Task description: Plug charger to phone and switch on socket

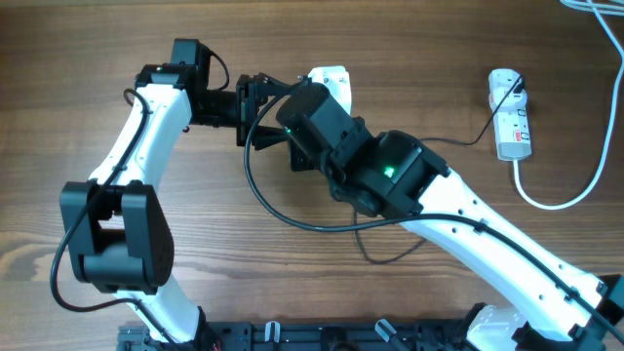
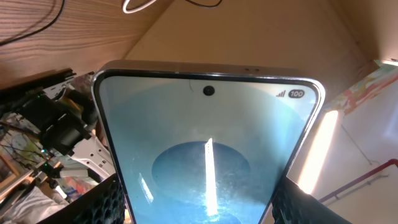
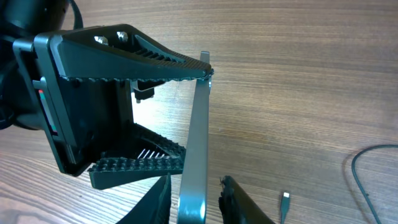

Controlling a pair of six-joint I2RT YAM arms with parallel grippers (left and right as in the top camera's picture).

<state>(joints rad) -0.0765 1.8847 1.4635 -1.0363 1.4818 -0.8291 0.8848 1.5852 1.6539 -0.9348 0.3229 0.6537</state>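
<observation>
The wooden table carries the socket at its right side, and the charger runs from it. My left gripper is clamped on the phone. The right gripper has a finger on each side of the phone's edge; I cannot tell if they press it. The plug tip lies on the wood just beside.

Cyan-screened phone, black charger, white socket with red marks, brown woodgrain table
</observation>
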